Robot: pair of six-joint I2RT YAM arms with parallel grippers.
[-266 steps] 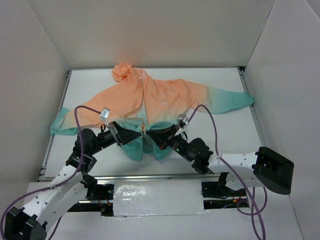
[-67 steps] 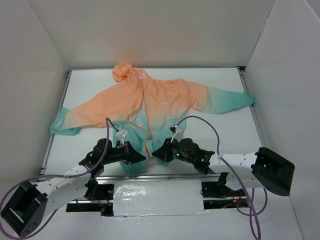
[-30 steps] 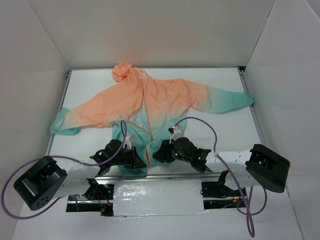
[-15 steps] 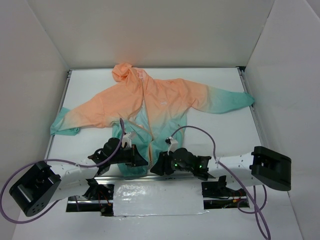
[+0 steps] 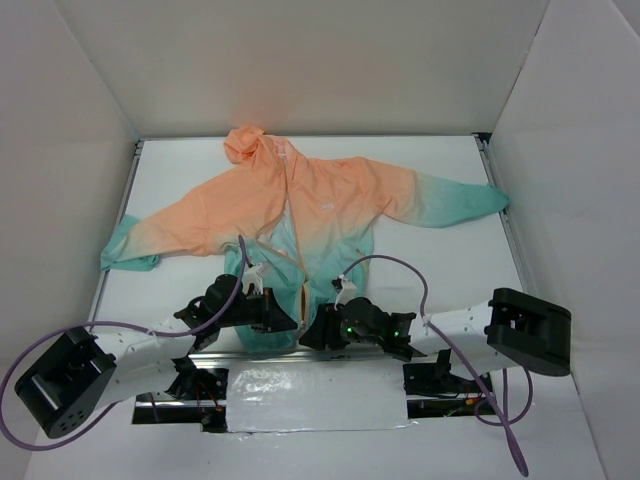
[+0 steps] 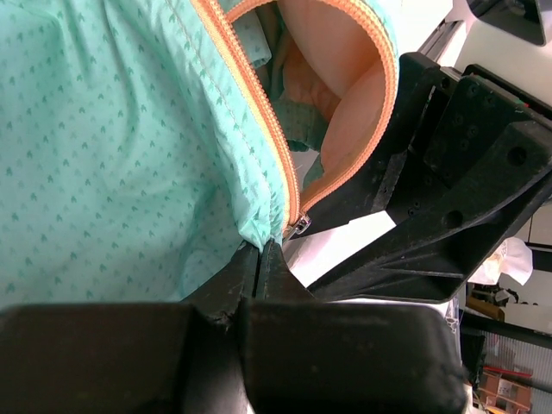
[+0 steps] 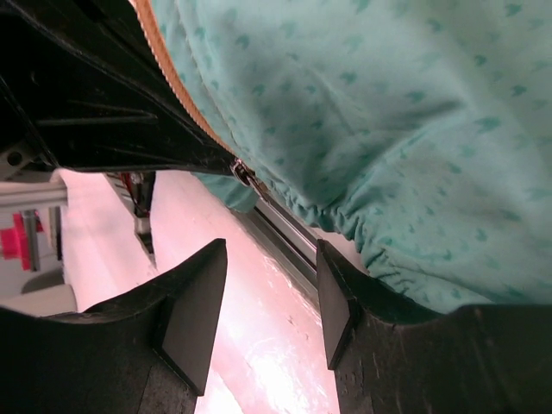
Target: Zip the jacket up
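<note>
My left hand (image 6: 260, 257) pinches the jacket (image 6: 112, 129) hem beside the zipper (image 6: 254, 108); my right hand (image 7: 266, 293) sits spread apart at the hem.

A robotics lab test cell: plain white panels (image 5: 300, 60) wall in a white worktop (image 5: 440, 170), with a left arm (image 5: 140, 350) and right arm (image 5: 460, 322) trailing purple cables (image 5: 380, 258) at its near edge.

1. The white table (image 5: 440, 170) carries one thing, the jacket (image 5: 320, 200), spread out flat with its front up.
2. Its peach hood lies near the far edge, left of the middle.
3. Its teal cuffs reach toward the left and right edges, and the teal hem lies at the near edge.
</note>
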